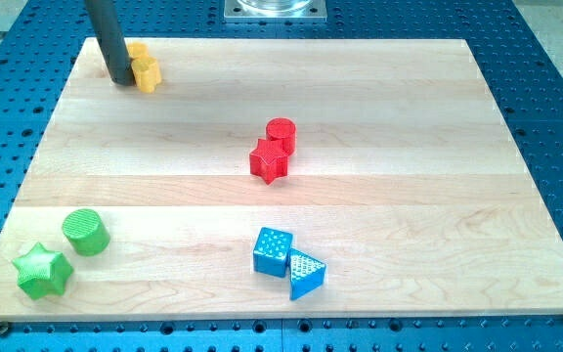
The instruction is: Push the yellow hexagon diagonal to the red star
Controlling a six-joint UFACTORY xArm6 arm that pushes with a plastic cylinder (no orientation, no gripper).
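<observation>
My tip (123,81) rests on the wooden board (379,108) near its top left corner. Two yellow blocks sit right against it. One, whose shape I cannot make out for sure, possibly the hexagon (138,50), lies just above and right of the tip and is partly hidden by the rod. A lumpier yellow block, star-like (148,74), touches the tip's right side. The red star (269,162) lies near the board's middle, far to the lower right of the tip.
A red cylinder (281,132) touches the red star's upper right. A green cylinder (86,232) and a green star (42,271) sit at the bottom left. A blue cube (273,250) and a blue triangle (306,275) sit at the bottom centre.
</observation>
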